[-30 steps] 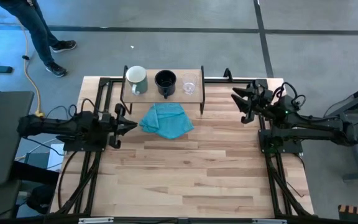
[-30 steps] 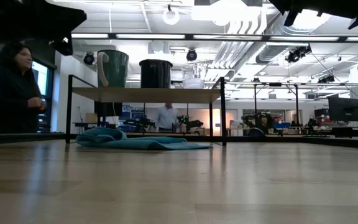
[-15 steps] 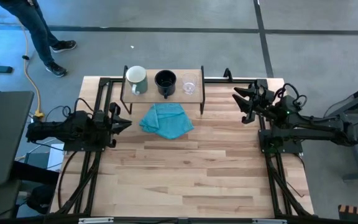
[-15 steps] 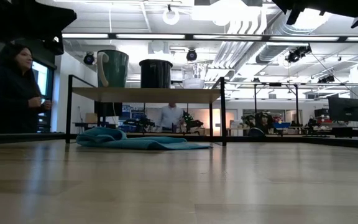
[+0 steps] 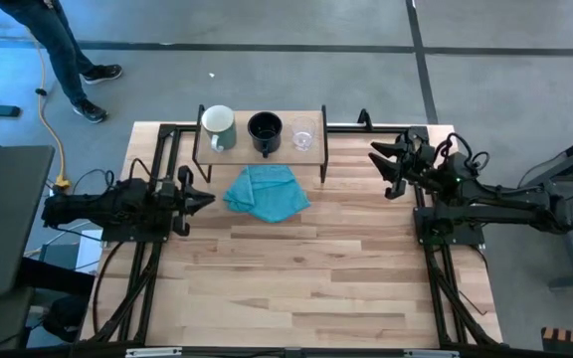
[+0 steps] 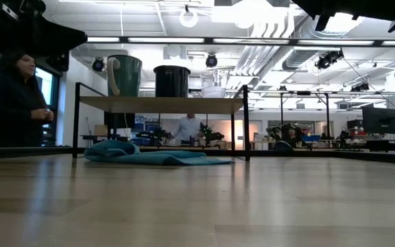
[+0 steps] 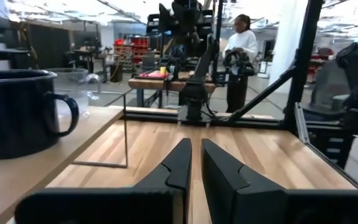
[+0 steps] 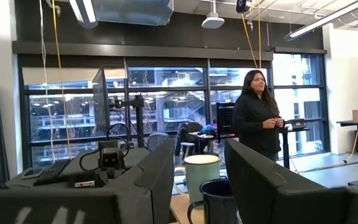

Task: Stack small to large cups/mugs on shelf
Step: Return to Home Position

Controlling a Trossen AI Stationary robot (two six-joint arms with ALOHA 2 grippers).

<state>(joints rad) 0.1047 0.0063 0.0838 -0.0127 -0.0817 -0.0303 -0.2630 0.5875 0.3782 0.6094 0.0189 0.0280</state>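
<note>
Tabletop (image 5: 296,268) of pale wood planks, with grey concrete floor all round. Shelf (image 5: 240,117) stood at the far edge and carried one row: pale mug (image 5: 218,127) on the left arm's side, black mug (image 5: 265,129) in the middle, glass (image 5: 303,135) on the right arm's side, each apart from the next. Teal cloth (image 5: 266,192) lay crumpled on the table just before the shelf. Left gripper (image 5: 202,197) hung over the left edge, jaws almost together, holding nothing. Right gripper (image 5: 381,171) hung over the right edge, jaws part open, empty. Person (image 6: 12,103) stood beyond the table. Low view cut both arms off at its top, and the glass was faint against the ceiling lights. High view caught only legs.
</note>
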